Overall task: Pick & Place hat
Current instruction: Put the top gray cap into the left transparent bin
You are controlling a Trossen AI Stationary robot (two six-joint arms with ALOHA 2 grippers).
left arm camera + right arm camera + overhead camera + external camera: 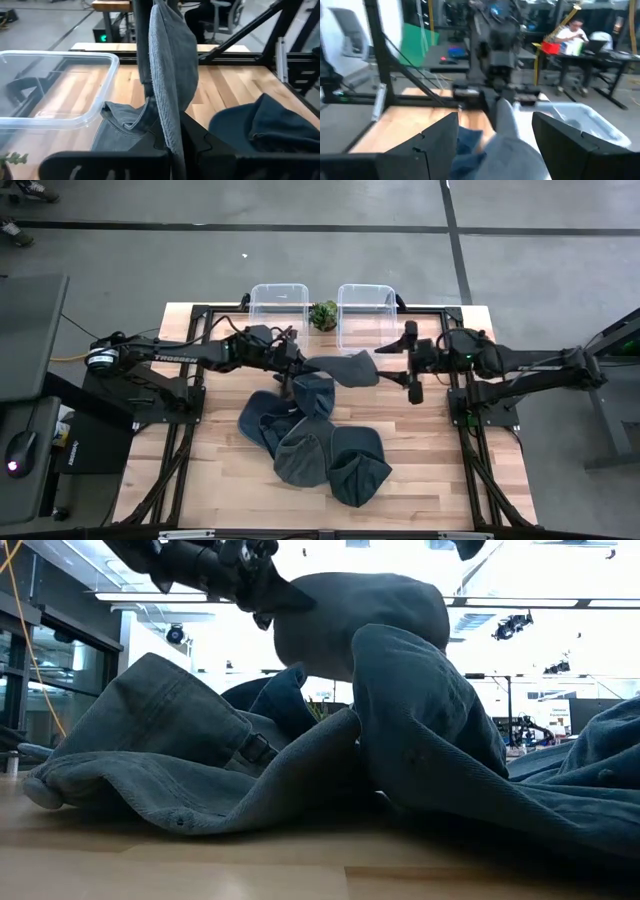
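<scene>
The wooden counter [210,470] carries a black frame, and on its middle lies a pile of blue-grey hats [315,445], overlapping one another and spreading toward the near edge. In the low view the pile fills the foreground as folds of soft denim-like cloth.

Above the far end of that pile hangs the held hat [345,367], clear of the counter. Its long axis runs across the counter from left to right, between the two arms, with the wider rounded end toward the right arm and the narrow end at the left arm. In the left wrist view the held hat is seen edge-on, a thin grey-blue band running straight away from the camera.

Two clear plastic bins [280,304] stand at the far edge of the counter, side by side, with a small green plant [323,315] between them. The held hat is nearer the right one of the two, just in front of it.

The left tool [297,364] is pressed together on the narrow end of the held hat, pinching the cloth between its dark fingers [210,150].

The right tool [411,364] stands just beside the hat's rounded end with its fingers [437,145] spread wide. In the right wrist view the hat's tip lies in the gap between them; whether either finger touches it cannot be told.
</scene>
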